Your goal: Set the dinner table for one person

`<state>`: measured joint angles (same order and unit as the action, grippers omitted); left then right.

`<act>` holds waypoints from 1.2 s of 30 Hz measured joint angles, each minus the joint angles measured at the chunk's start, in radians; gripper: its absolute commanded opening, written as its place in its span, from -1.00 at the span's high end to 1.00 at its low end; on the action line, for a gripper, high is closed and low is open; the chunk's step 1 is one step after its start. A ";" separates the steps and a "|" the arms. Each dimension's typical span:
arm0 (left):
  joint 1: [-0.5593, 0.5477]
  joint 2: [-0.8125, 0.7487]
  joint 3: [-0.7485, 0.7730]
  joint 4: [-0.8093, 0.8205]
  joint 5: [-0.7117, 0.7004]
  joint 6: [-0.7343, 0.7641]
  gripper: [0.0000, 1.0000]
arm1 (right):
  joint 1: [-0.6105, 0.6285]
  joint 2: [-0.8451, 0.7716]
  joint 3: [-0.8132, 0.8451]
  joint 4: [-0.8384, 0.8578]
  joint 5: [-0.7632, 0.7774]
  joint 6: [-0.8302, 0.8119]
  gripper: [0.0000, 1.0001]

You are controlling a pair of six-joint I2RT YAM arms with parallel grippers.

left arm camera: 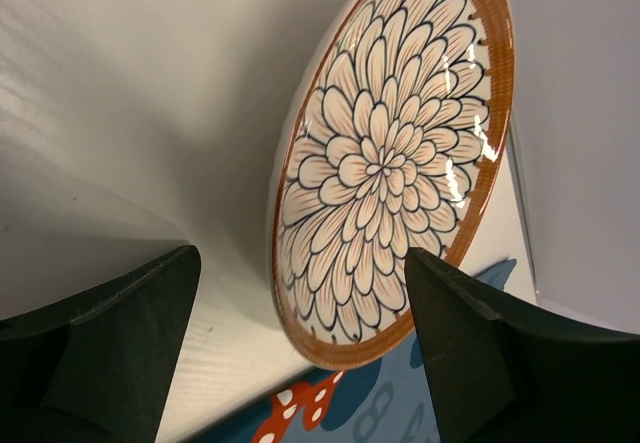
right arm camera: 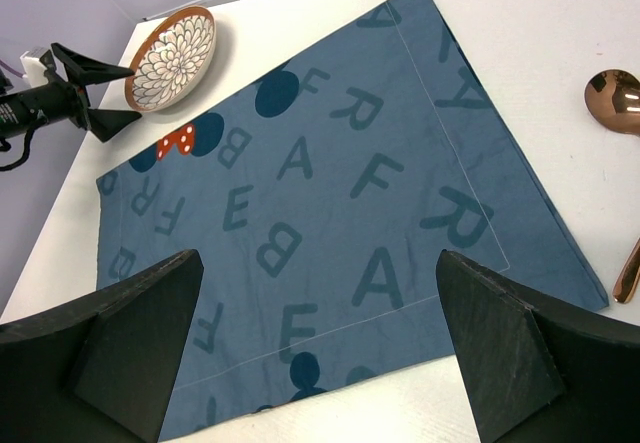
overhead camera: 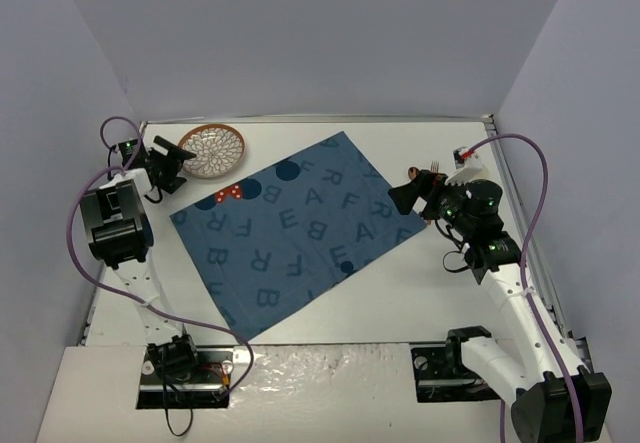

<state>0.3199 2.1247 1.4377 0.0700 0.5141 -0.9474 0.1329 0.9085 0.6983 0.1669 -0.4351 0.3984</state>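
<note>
The white dinner table [overhead camera: 400, 293] carries a dark blue letter-printed placemat [overhead camera: 295, 225], lying askew in the middle. A round plate [overhead camera: 211, 150] with an orange rim and a petal pattern lies at the back left, just off the mat's corner. My left gripper [overhead camera: 172, 166] is open and empty at the plate's left edge. In the left wrist view its jaws [left arm camera: 300, 258] stand either side of the plate's [left arm camera: 390, 153] near rim. My right gripper [overhead camera: 405, 188] is open and empty above the mat's right corner [right arm camera: 318, 258]. A copper spoon [right arm camera: 612, 91] lies right of the mat.
Copper cutlery [overhead camera: 432, 169] lies on the table by the right wrist, partly hidden by the arm. A second copper handle [right arm camera: 628, 268] shows at the right edge of the right wrist view. Grey walls close in the back and both sides.
</note>
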 measured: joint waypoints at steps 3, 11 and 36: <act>-0.003 0.021 0.024 0.005 0.004 -0.010 -0.36 | 0.000 -0.002 -0.001 -0.006 0.000 -0.002 -1.00; -0.034 0.067 0.095 -0.052 -0.018 0.005 0.06 | 0.000 -0.003 -0.002 -0.010 0.000 -0.003 -1.00; -0.050 -0.016 0.029 -0.099 0.009 -0.037 1.00 | 0.001 -0.036 -0.005 -0.016 0.001 -0.003 -1.00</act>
<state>0.2701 2.1087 1.4665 -0.0287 0.5226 -0.9844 0.1337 0.8726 0.6937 0.1513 -0.4339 0.3958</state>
